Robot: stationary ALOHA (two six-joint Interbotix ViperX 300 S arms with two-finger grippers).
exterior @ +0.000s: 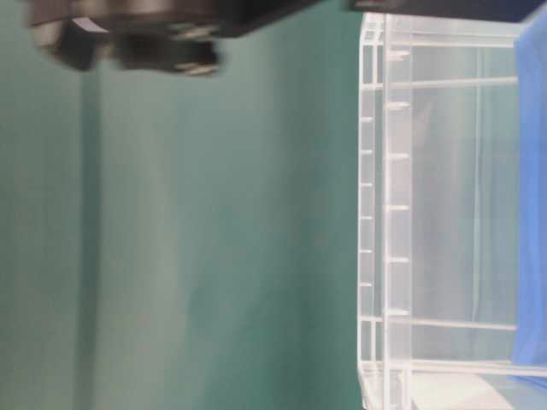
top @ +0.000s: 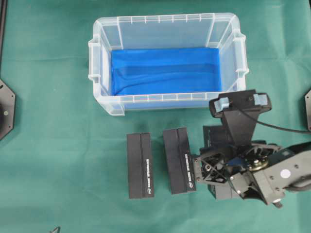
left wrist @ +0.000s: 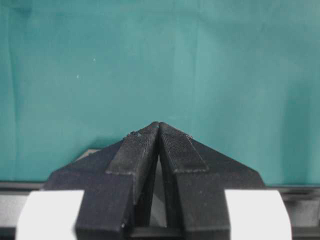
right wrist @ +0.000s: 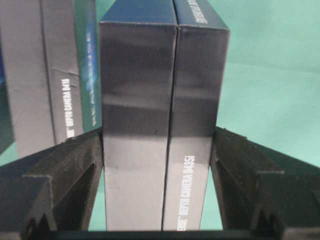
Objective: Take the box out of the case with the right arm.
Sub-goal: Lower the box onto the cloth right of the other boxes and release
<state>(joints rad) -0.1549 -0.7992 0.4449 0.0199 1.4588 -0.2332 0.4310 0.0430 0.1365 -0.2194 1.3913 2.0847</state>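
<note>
The case [top: 167, 102] stood empty of boxes, only its blue lining showing, while the right gripper [right wrist: 159, 150] clasped a dark box [right wrist: 162, 120] between its fingers, low over the green cloth [top: 58, 145] beside two other boxes [top: 140, 165] already lying there. Letting go while tilted could have tipped it onto the nearer neighbour [top: 180, 160]; the left gripper [left wrist: 159, 131] sat clenched on nothing

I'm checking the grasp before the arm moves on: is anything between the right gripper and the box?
Nothing visible. In the right wrist view the right gripper has its fingers against both sides of the box. Another box stands beside it, outside the fingers, not between them.
</note>
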